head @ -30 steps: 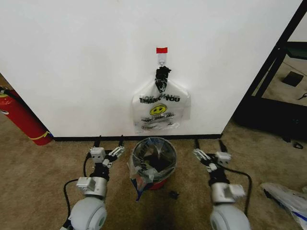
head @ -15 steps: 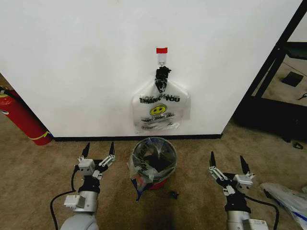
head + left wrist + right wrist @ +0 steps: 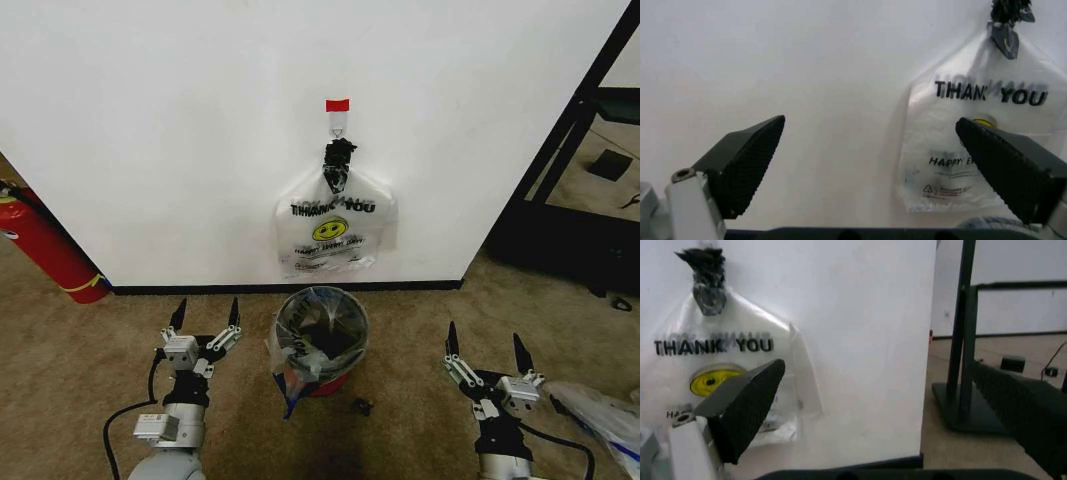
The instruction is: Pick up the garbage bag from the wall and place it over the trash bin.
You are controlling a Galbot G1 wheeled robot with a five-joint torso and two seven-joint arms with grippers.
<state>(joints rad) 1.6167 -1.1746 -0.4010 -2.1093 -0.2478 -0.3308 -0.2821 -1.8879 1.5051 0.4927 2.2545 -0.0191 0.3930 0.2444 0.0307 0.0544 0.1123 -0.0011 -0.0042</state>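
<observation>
Brown carpet floor [image 3: 80,370] carries the trash bin [image 3: 322,340] at centre. A red fire extinguisher [image 3: 45,250] lies at nine o'clock; a plastic bag [image 3: 600,415] at four o'clock.

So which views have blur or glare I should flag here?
Head view: sharp, evenly lit; soft shadow on the carpet below the small round red trash bin. Left wrist view: "THANK YOU" lettering on the white hanging plastic bag is clearly readable. Right wrist view: soft throughout, the hand's near fingers unfocused.

Crinkly translucent plastic garbage bag [image 3: 312,345] lines the trash bin [image 3: 335,378]; wall [image 3: 180,130] matt.

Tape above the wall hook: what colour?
Red tape, clearest in the head view.
</observation>
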